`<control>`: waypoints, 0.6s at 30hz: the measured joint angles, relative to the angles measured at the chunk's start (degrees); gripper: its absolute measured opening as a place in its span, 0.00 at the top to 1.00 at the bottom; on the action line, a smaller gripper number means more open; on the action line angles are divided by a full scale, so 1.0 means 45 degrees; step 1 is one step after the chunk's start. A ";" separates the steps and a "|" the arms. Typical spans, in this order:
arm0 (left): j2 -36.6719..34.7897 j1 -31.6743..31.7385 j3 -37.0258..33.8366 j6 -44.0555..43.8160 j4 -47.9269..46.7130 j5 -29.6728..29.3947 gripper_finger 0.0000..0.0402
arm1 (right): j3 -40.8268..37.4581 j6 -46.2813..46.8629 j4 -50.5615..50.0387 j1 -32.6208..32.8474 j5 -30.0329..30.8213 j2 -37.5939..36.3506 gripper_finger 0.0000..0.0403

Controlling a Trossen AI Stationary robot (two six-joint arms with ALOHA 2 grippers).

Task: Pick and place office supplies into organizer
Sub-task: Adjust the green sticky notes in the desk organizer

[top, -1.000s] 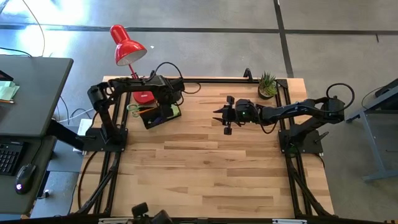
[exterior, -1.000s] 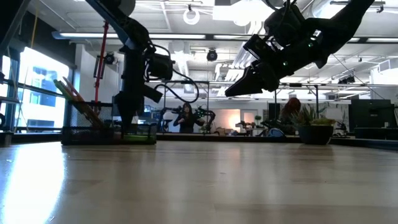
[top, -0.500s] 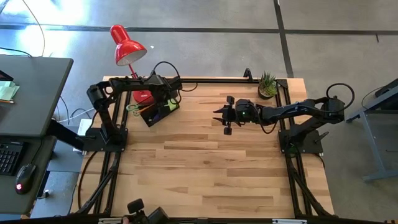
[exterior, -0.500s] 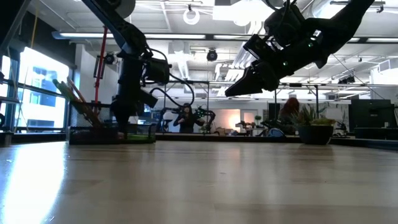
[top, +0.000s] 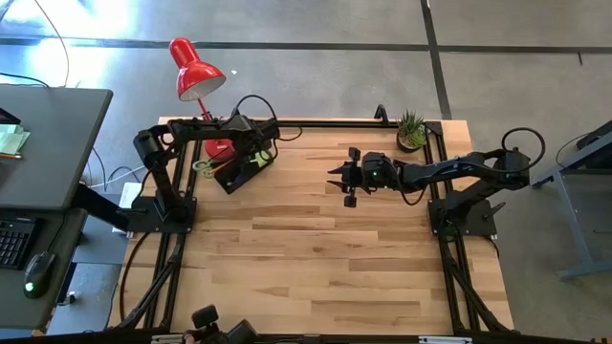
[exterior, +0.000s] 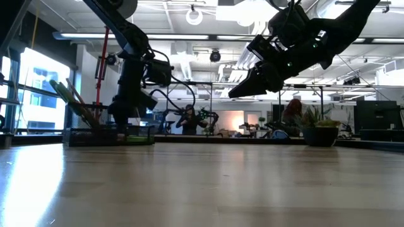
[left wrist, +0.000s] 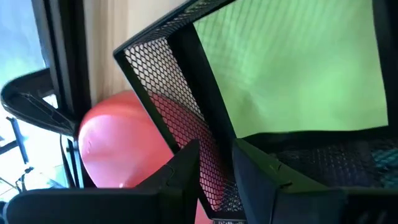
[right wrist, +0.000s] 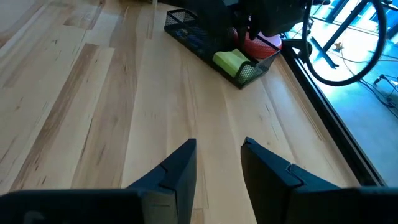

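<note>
The black mesh organizer (top: 232, 177) stands on the table near the far left corner, beside the red lamp's base (left wrist: 118, 143). The lime-green sticky-note pad (left wrist: 292, 68) lies in its end compartment. Green-handled scissors (top: 204, 164) and orange pencils (exterior: 76, 104) stand slanted in its other end. My left gripper (top: 256, 151) is over the pad's end, part open astride the organizer's wall. My right gripper (top: 340, 183) hangs open in the air above the middle of the table's far half, pointing left, with the organizer (right wrist: 193, 37) ahead of it. My left gripper (left wrist: 214, 152) straddles the top of the organizer's mesh wall (left wrist: 208, 134) at the sticky-pad compartment. One finger (left wrist: 267, 180) is inside the compartment and the other (left wrist: 177, 177) is outside, on the lamp-base side. The fingers come from above, pointing down. The organizer's bottom (exterior: 95, 137) rests on the table.
The red desk lamp (top: 194, 72) leans over the far left corner, its base close against the organizer. A small potted plant (top: 411, 129) stands at the far right corner. A black frame rail runs along the table edges. Bare wood fills the near half.
My left gripper has moved toward the far left corner while pushing the organizer's wall. The organizer has slid along the table with it toward the lamp base and turned a little. My right arm has kept still.
</note>
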 joint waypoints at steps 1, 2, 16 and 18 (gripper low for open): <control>0.0000 -0.0008 0.0000 -0.0029 -0.0156 0.0029 0.79 | 0.0000 0.0000 -0.0011 0.0000 0.0000 0.0000 0.71; 0.0000 -0.0008 0.0000 -0.0095 -0.0334 0.0071 0.79 | 0.0000 0.0000 -0.0025 0.0000 0.0000 0.0000 0.71; -0.0009 -0.0008 0.0000 -0.0250 -0.0738 0.0112 0.79 | 0.0000 -0.0005 -0.0044 0.0000 0.0000 0.0000 0.71; -0.0085 -0.0008 0.0000 -0.0333 -0.0729 0.0126 0.79 | 0.0000 -0.0005 -0.0044 0.0000 0.0000 0.0000 0.71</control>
